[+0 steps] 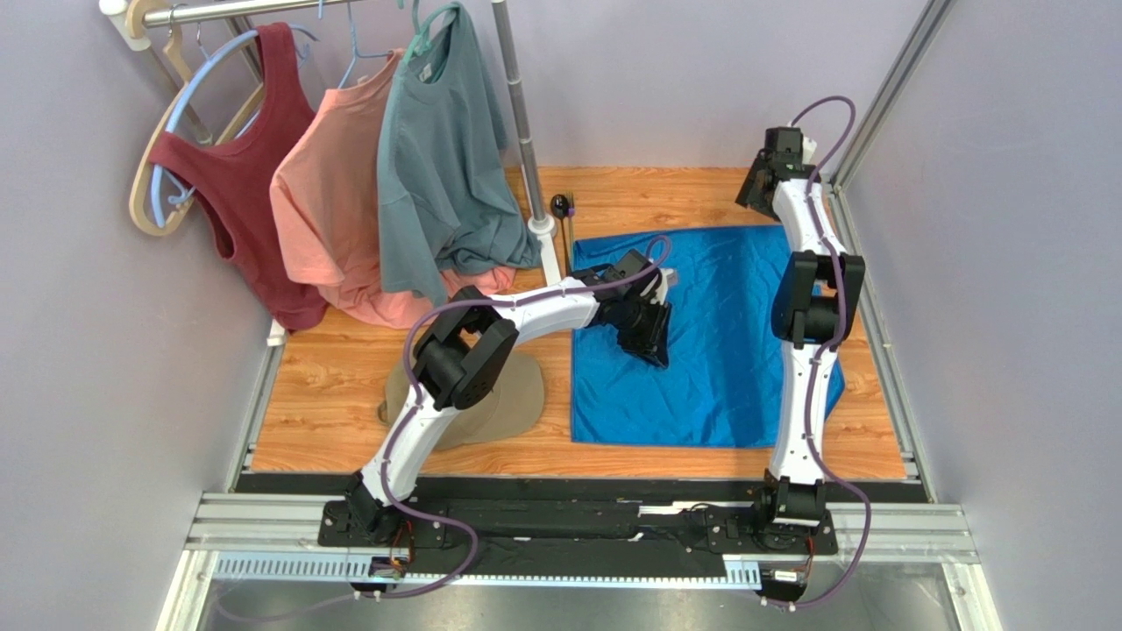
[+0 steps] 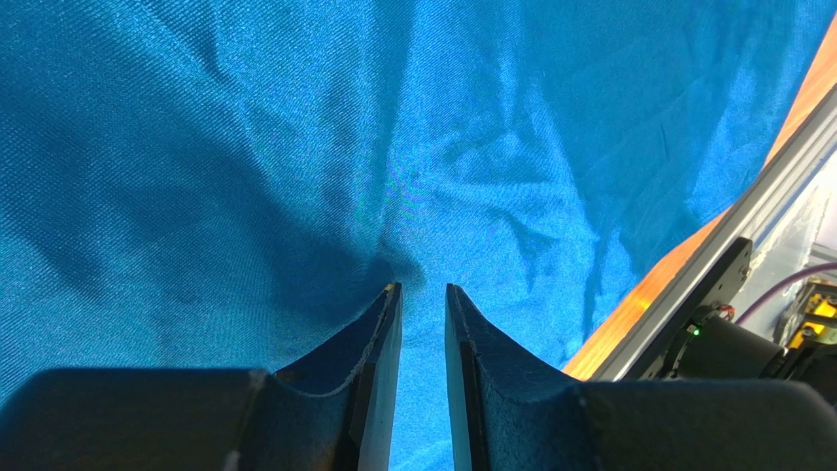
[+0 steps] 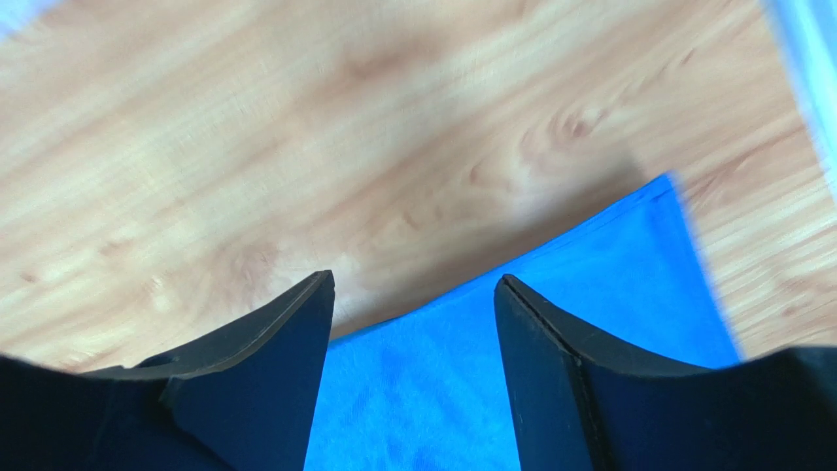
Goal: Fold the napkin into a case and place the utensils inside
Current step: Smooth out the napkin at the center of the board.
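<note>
The bright blue napkin lies spread out on the wooden table, rumpled, with no case shape to it. My left gripper points down at the napkin's left-middle. In the left wrist view its jaws stand a narrow gap apart at the cloth, creases fanning out from the tips and nothing between them. My right gripper hangs over the napkin's far right corner. In the right wrist view it is wide open above the cloth's edge. A dark round-headed utensil lies by the rack's pole.
A clothes rack at the back left holds a maroon tank top, a pink shirt and a grey-teal T-shirt; its pole stands beside the napkin. A tan cap lies under my left arm. A metal rail borders the right edge.
</note>
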You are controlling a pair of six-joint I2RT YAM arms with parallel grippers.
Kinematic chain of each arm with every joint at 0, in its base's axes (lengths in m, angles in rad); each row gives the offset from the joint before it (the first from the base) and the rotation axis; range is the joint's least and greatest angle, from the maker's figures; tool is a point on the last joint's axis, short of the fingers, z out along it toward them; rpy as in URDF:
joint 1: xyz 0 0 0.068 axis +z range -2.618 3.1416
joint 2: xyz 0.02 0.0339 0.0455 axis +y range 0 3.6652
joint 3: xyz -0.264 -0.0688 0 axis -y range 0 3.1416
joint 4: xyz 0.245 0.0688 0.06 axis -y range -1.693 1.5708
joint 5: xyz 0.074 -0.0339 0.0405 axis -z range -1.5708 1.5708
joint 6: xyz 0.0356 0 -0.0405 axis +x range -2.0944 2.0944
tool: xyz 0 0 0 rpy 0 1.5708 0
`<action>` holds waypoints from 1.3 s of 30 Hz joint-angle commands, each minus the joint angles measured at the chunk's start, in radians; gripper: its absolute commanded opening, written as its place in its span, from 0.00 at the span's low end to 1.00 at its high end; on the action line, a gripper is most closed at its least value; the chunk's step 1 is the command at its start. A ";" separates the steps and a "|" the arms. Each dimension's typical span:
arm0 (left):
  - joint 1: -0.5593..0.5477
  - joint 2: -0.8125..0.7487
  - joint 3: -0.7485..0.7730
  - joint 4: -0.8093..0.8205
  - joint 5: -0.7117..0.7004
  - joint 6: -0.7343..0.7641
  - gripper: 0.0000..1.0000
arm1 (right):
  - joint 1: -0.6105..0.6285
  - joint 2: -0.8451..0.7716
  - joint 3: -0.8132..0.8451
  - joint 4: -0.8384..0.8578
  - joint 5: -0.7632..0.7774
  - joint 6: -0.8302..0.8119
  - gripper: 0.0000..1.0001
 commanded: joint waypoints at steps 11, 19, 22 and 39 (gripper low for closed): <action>0.027 0.006 0.225 -0.139 0.005 0.089 0.36 | -0.027 -0.720 -0.748 -0.028 -0.132 0.151 0.63; 0.121 -0.037 0.201 -0.130 -0.167 0.164 0.35 | 0.035 -0.903 -1.123 0.110 -0.319 0.176 0.59; 0.167 -0.016 0.214 -0.113 -0.205 0.164 0.34 | 0.075 -0.888 -1.180 0.157 -0.360 0.200 0.57; 0.342 0.159 0.366 -0.056 -0.189 0.032 0.27 | 0.305 -0.782 -1.276 0.216 -0.353 0.212 0.47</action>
